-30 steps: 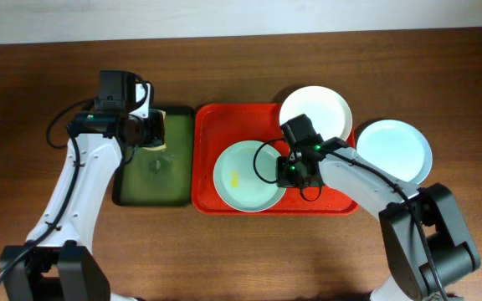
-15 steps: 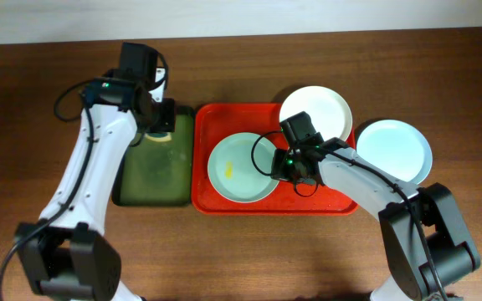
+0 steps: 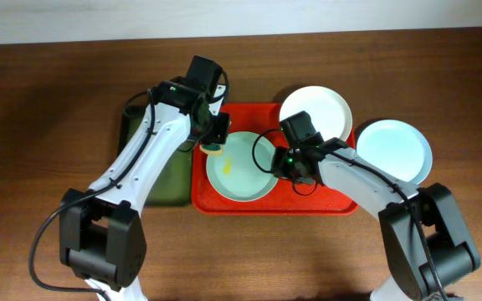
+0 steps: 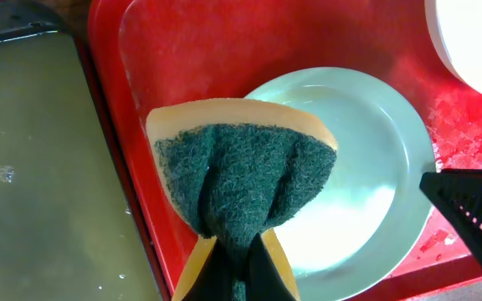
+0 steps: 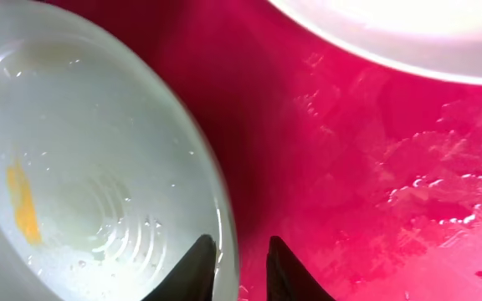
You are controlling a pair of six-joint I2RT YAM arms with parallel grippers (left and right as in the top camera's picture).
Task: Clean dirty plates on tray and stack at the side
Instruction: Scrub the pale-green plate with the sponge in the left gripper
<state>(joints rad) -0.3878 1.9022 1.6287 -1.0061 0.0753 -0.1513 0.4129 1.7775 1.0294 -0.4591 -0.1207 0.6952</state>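
Observation:
The pale green plate (image 3: 241,171) lies on the red tray (image 3: 325,201), wet, with a yellow smear (image 5: 22,205) left of its centre. My left gripper (image 3: 213,144) is shut on a yellow sponge with a green scouring face (image 4: 241,176) and holds it over the plate's left rim (image 4: 366,167). My right gripper (image 5: 239,244) is closing on the plate's right rim, one finger inside and one outside. The white plate (image 3: 315,113) rests on the tray's far right corner. The pale blue plate (image 3: 394,150) lies on the table right of the tray.
A dark green tray (image 4: 48,167) holding water stands just left of the red tray, partly under my left arm (image 3: 141,159). The red tray's floor (image 5: 350,167) is wet. Brown table surrounds both trays.
My left arm swung right with the sponge, from over the dark green tray to the pale green plate's left rim. The plate shifted slightly left and back in my right gripper.

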